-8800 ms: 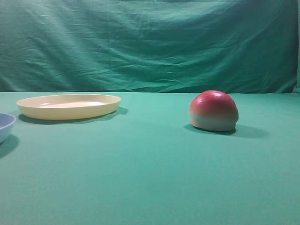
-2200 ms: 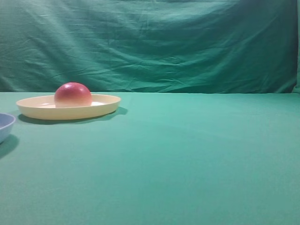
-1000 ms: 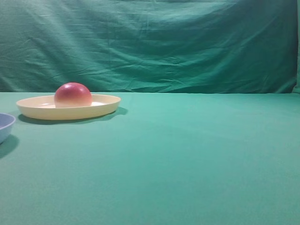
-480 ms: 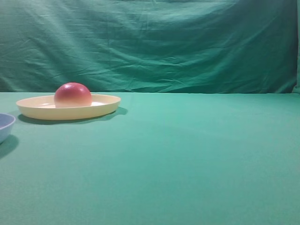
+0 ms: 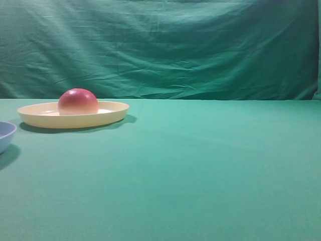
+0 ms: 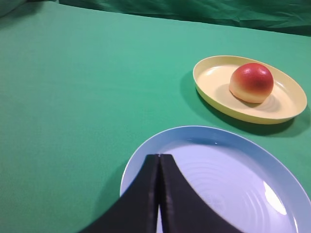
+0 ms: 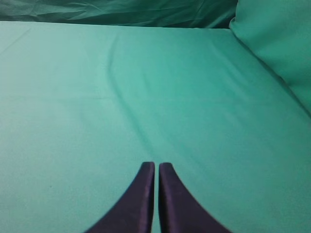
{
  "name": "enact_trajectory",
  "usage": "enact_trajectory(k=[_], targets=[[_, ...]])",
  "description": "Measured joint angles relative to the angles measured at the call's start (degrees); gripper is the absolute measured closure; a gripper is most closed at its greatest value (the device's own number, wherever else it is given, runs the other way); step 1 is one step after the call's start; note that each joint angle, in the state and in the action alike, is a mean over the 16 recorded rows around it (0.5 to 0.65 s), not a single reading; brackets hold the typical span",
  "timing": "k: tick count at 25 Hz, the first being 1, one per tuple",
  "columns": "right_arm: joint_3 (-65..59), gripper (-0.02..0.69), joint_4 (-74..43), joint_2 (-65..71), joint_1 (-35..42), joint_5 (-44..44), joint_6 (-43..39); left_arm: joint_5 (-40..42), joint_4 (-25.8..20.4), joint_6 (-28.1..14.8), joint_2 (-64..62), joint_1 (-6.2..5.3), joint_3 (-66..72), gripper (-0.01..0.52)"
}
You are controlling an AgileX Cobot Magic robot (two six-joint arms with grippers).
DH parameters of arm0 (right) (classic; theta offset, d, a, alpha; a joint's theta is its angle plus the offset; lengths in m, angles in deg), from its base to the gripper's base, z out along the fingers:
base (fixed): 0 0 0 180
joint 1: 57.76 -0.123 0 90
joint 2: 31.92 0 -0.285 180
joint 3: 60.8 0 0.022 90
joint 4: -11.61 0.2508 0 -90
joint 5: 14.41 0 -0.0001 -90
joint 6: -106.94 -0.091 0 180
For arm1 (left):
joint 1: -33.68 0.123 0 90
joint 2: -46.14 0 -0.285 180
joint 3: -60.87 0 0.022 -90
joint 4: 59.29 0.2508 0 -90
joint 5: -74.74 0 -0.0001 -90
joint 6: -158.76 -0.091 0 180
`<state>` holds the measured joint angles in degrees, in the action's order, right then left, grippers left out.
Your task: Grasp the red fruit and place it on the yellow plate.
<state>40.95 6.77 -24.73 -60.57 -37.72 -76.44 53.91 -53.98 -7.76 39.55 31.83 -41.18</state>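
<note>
Far left of the exterior high view, at about 9 o'clock: a sliver of the light blue dish [image 5: 6, 134], cut by the frame edge, not part of the job. Just beyond it toward 10 o'clock, the yellow plate [image 5: 108, 116] with the red fruit [image 5: 77, 102] seated inside its rim, flat base down, red dome up — resting at about the plate's centre. Stable as it sits; low rim and flat underside leave little reason to roll.

From the left wrist view: left gripper [image 6: 159, 158] pressed together, tips meeting in a narrow seam, pinching nothing, hovering over the near edge of the light blue dish [image 6: 272, 160]. Up at 1 o'clock from those tips, well apart, the yellow plate [image 6: 291, 104] and the red fruit [image 6: 250, 82] — clear of any contact.

Furthest right, from the right wrist view: right gripper [image 7: 156, 166] likewise closed up on nothing, only a hairline gap, above bare green cloth [image 7: 97, 97].

Judged from this layout: placement done, both arms parked away so nothing nudges the fruit.
</note>
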Motion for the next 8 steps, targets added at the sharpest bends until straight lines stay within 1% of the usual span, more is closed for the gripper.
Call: enact_trajectory(k=[8], targets=[[0.0, 0.665, -0.01, 0.0, 0.0, 0.0, 0.0, 0.0, 0.0, 0.0, 0.0, 0.0, 0.0, 0.514]])
